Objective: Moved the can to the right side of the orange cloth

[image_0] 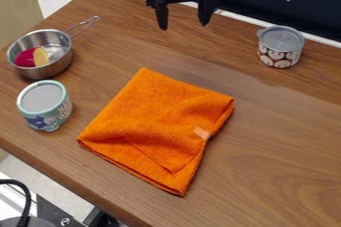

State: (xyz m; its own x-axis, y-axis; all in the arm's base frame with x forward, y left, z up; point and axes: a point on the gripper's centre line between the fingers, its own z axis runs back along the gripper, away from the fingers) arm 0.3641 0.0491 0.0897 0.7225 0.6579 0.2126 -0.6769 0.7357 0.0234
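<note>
Though spread wide, apparently for grasping, holds nothing in the black two-finger gripper [184, 27]; probably must carry the teal-rimmed cylindrical can [47, 106] rightward from left of the folded orange cloth [156, 126].

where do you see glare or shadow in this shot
Camera view: a soft, pale sheen on the table, to the image right of the orange cloth; bright reflections on the metal pan; darker shading under the cloth's folded right edge.
</note>
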